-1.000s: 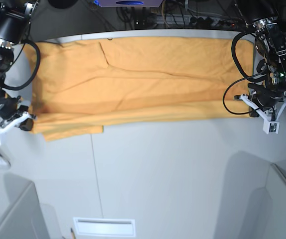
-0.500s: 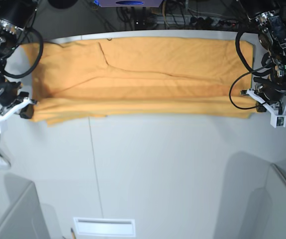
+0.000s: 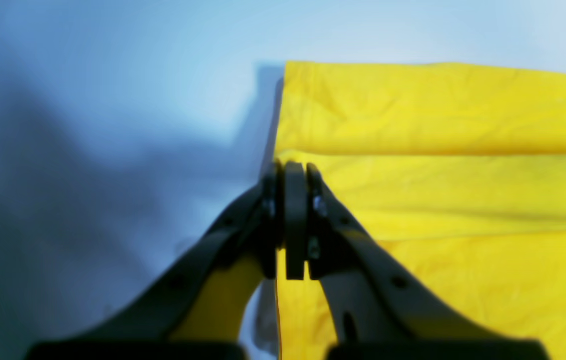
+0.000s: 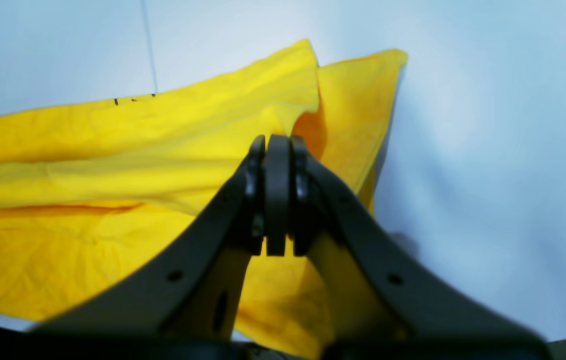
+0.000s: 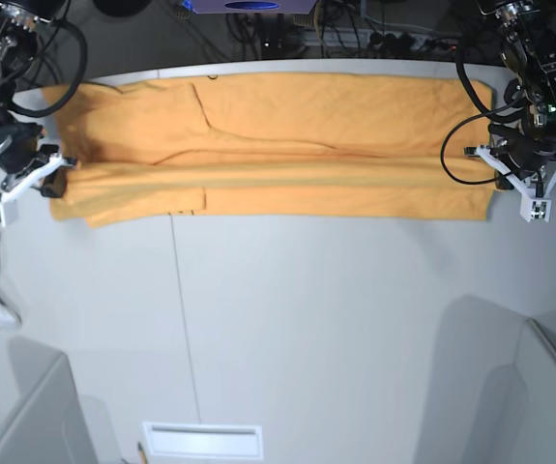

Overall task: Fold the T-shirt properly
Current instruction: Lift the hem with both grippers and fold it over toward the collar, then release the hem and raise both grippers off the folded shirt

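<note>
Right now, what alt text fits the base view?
A light-orange T-shirt lies stretched across the far edge of a white table, its near edge folded over. The left gripper and right gripper pinch its opposite ends.

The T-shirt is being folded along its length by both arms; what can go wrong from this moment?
1. The right pincer pinches the T-shirt at a bunched corner; the layers there look uneven, so the fold may end crooked.
2. The left pincer grips at the very edge of the cloth, so the cloth could slip out under a pull.
3. The shirt's far edge lies close to the table rim, so it may slide off the back.
</note>
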`<act>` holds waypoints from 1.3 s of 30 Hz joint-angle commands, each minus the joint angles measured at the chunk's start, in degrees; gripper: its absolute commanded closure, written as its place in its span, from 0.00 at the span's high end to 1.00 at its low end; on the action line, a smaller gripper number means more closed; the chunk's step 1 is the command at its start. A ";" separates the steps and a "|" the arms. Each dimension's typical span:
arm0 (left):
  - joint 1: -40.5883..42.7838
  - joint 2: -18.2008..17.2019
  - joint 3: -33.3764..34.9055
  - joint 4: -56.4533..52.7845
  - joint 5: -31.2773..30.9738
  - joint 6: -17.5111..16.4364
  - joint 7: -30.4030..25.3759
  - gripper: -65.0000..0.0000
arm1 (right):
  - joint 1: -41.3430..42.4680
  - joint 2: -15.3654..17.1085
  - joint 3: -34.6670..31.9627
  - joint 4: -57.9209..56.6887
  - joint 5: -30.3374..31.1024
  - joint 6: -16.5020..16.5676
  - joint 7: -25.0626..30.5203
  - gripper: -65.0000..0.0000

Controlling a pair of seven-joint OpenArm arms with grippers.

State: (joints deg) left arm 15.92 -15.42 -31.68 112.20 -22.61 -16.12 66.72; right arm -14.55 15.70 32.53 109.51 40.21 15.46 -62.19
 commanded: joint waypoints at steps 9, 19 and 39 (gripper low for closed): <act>2.67 -0.89 -0.36 1.42 0.15 0.16 -0.92 0.00 | -1.32 -0.10 0.56 0.86 -0.16 -0.04 -2.29 0.00; 6.45 -0.98 -0.54 1.78 0.15 0.16 -0.92 0.00 | -2.90 -0.01 0.56 0.77 -0.25 -0.04 -2.55 0.00; 9.09 -0.89 -0.54 1.69 0.59 0.16 -1.00 0.00 | -6.25 -0.19 0.48 -3.89 -0.34 -0.04 -2.11 0.00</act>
State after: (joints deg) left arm 25.08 -15.53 -31.75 113.14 -22.39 -16.12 66.59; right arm -20.97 14.41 32.62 104.79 39.62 15.46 -65.04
